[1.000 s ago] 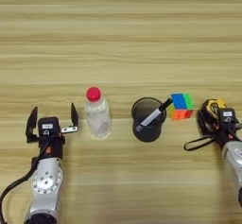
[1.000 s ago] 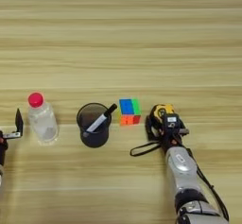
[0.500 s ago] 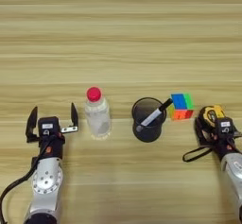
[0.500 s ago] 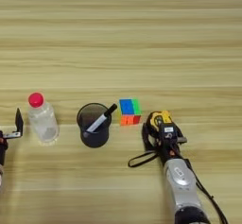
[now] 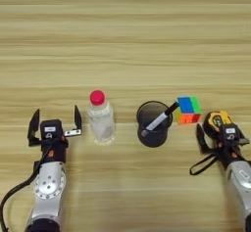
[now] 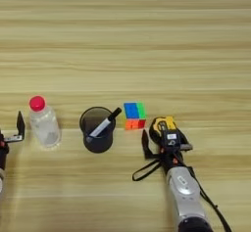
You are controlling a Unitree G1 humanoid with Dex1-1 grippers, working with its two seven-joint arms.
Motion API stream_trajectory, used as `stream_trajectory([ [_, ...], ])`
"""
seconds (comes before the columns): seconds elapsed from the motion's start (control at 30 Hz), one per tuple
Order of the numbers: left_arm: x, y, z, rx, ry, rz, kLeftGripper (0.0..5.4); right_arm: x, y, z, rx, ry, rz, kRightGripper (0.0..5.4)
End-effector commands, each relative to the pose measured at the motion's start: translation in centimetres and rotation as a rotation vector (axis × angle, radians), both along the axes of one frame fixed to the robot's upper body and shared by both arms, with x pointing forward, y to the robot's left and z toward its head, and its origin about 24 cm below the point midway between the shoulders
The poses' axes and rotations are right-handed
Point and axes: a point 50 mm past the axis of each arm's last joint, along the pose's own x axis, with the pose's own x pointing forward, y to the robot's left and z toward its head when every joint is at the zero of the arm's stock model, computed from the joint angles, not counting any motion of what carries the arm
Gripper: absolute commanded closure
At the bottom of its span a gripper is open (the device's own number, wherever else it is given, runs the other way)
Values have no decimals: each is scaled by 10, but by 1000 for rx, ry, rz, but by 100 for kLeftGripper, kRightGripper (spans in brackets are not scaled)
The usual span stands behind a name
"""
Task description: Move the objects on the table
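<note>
Tape measure (image 6: 163,126), at the worktop's (image 5: 125,40) four o'clock, sits between your right gripper's (image 6: 164,140) fingers, which are open, not closed on it, while your left gripper (image 5: 55,125) idles wide open beside the bottle (image 5: 101,118).

The right end effector (image 6: 164,145) is covering much of the tape measure (image 6: 162,127), but its fingers are open, not gripping it. The mesh cup (image 5: 153,124) is hiding the pen's (image 5: 160,120) lower end. The right-eye frame edge is cutting off the left end effector (image 5: 55,124).
</note>
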Motion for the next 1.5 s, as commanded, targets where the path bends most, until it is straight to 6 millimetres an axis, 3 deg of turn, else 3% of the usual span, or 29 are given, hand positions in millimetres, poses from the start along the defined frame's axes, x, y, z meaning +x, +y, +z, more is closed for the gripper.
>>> stream_trajectory([
  [0.03, 1, 1, 0, 0, -4, -2, 0, -10, 0, -5, -21, 38, 3, 1],
  [0.53, 1, 1, 0, 2, -5, -1, 0, -9, -6, 12, -49, -35, -21, 1],
  [0.97, 1, 11, 7, 2, -51, 55, 0, -5, -8, 43, -27, -174, -57, 1],
  [1.23, -5, 26, 39, 16, -231, 128, 0, -3, -7, 41, -28, -164, -65, 1],
  [1.5, -15, 14, 79, -15, -389, 33, 0, -2, -8, 36, -32, -146, -71, 1],
])
